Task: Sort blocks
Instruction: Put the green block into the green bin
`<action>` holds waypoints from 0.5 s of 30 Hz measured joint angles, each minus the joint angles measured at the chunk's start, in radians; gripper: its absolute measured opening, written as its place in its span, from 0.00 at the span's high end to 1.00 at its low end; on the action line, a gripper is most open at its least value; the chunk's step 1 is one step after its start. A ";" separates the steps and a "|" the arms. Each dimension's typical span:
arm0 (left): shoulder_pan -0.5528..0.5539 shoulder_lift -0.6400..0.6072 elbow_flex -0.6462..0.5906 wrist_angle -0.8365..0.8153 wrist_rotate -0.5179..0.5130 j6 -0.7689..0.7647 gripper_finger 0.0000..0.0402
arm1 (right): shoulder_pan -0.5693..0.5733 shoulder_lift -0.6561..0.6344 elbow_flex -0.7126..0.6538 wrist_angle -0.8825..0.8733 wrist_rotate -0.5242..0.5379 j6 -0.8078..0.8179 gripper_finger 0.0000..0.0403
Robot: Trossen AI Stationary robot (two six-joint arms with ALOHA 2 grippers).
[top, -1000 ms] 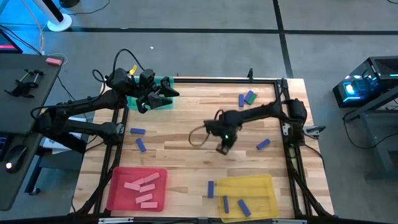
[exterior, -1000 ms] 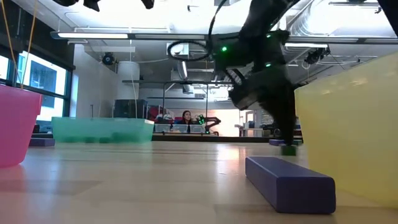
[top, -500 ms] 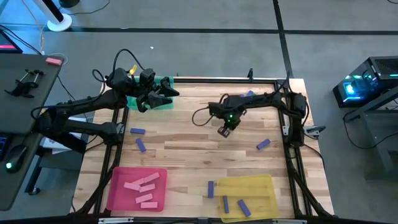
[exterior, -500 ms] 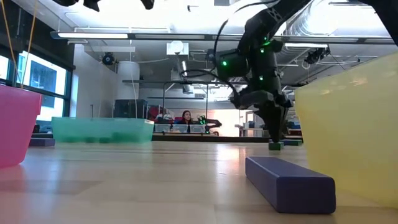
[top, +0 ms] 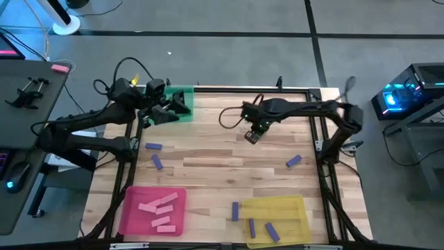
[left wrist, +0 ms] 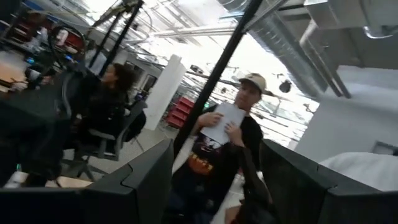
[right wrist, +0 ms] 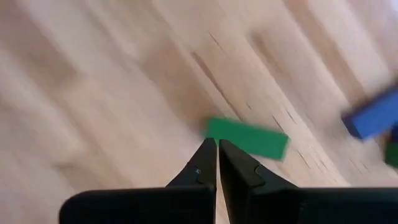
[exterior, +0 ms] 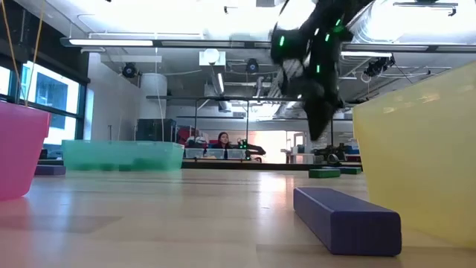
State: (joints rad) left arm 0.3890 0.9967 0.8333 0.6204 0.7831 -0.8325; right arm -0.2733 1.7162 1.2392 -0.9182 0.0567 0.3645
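Green block (right wrist: 247, 138) lies flat on the wooden table (top: 208, 167) just beyond the right gripper (right wrist: 217, 151), whose fingers are pressed together and empty, so it should spread them first, straddle the block's short sides squarely, then descend and close.

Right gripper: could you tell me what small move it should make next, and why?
Probably open its fingers. The right gripper is shut, and the green block lies loose on the table just beyond its tips, so it cannot grasp it as it stands.
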 joint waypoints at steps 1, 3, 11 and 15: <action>-0.004 -0.013 0.000 -0.021 0.003 0.002 0.44 | 0.005 -0.029 0.001 0.020 -0.002 0.000 1.00; -0.007 -0.033 0.000 -0.071 0.004 0.028 0.44 | 0.012 -0.072 0.003 0.057 -0.006 0.000 1.00; -0.002 -0.083 0.000 -0.304 -0.011 0.081 0.44 | 0.003 -0.159 0.002 0.069 0.069 0.104 0.99; -0.001 -0.088 0.000 -0.412 -0.021 0.110 0.44 | -0.011 -0.152 0.002 0.024 0.005 0.074 0.91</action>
State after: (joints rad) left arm 0.3878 0.9089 0.8330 0.2087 0.7624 -0.7227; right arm -0.2841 1.5639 1.2415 -0.8947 0.0617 0.4387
